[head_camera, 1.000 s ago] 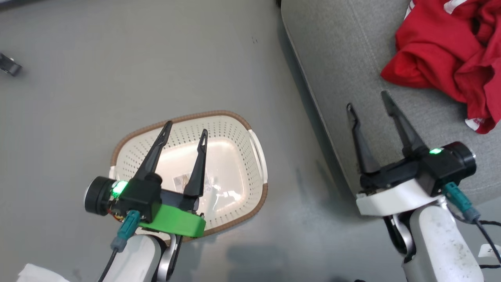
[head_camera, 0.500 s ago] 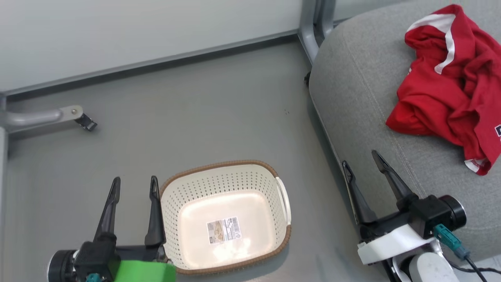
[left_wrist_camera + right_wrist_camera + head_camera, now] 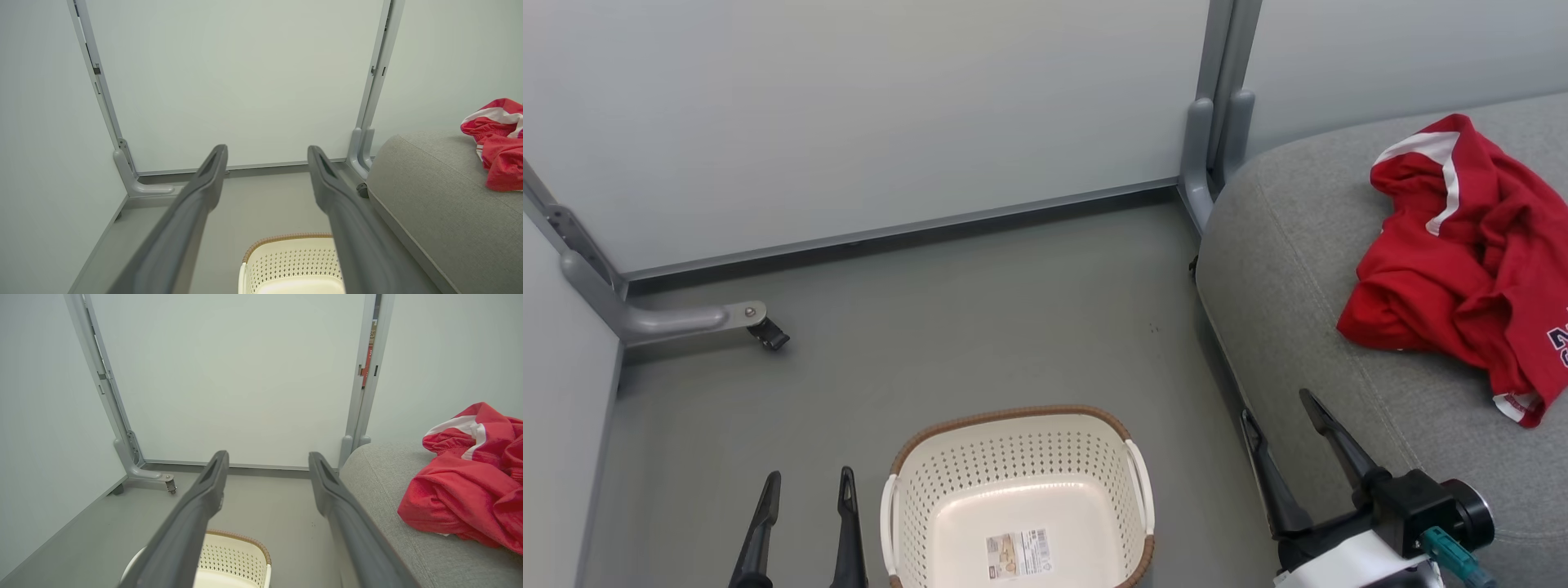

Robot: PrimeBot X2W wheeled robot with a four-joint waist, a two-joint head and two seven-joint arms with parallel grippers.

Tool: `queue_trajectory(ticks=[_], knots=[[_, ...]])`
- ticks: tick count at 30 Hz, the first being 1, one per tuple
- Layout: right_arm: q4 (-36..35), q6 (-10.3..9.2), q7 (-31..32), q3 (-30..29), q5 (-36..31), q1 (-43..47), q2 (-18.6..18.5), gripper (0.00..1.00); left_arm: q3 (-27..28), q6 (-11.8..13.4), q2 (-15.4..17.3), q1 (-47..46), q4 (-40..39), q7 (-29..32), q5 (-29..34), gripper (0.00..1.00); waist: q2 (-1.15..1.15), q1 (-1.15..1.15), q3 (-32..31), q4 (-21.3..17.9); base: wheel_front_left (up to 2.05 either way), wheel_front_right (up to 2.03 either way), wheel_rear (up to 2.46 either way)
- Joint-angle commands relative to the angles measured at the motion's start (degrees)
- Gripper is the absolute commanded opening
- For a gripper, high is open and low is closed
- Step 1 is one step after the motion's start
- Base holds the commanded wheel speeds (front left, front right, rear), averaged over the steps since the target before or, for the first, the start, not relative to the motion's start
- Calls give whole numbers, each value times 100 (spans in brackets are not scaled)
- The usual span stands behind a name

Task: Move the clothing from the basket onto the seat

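Note:
The red clothing [image 3: 1462,261] with white stripes lies crumpled on the grey seat [image 3: 1307,327] at the right; it also shows as clothing [image 3: 470,486] and clothing [image 3: 498,143] in the wrist views. The cream basket [image 3: 1021,498] with a brown rim stands on the floor at the bottom centre, holding nothing but a small label. My left gripper [image 3: 807,483] is open, just left of the basket. My right gripper [image 3: 1278,406] is open at the seat's front edge, well short of the clothing.
Pale partition walls [image 3: 890,106] enclose the grey floor [image 3: 980,327] on the far and left sides. A grey metal foot with a caster [image 3: 768,333] juts out at the left wall; a post [image 3: 1213,139] stands by the seat's far corner.
The head camera has tilted up, so the basket and seat slid down the picture and the walls came into view. The left gripper has moved from over the basket to its left side.

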Motion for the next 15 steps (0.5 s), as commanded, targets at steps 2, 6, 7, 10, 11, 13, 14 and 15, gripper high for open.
queue_trajectory(ticks=[2,6,7,10,11,13,14,15], knots=[[21,-8,0,15,48,105,-2,100,21,11,-9,122,-3,-2,-41,100,0,0,-141,0,0,0,0],[73,-8,0,99,46,109,1,100,-7,82,-11,206,1,-2,-113,100,0,0,-165,-39,0,0,0],[83,-8,0,111,48,110,-2,100,-17,96,-11,216,6,-2,-118,100,0,0,-175,-45,0,0,0],[116,-8,0,141,54,120,-14,100,-50,138,-11,245,19,-2,-159,100,0,0,-207,-66,0,0,0],[121,-8,0,154,49,122,-22,100,-59,150,-10,246,22,-2,-166,100,0,0,-214,-71,0,0,0],[133,-8,0,181,47,125,-41,100,-79,133,-11,248,20,-2,-132,100,0,0,-232,-84,0,0,0],[139,-8,0,191,44,130,-49,100,-89,131,-11,249,15,-2,-102,100,0,0,-243,-90,0,0,0],[133,0,0,194,40,55,-23,0,-99,125,-7,179,9,0,-127,0,0,0,-241,-88,0,0,0]])
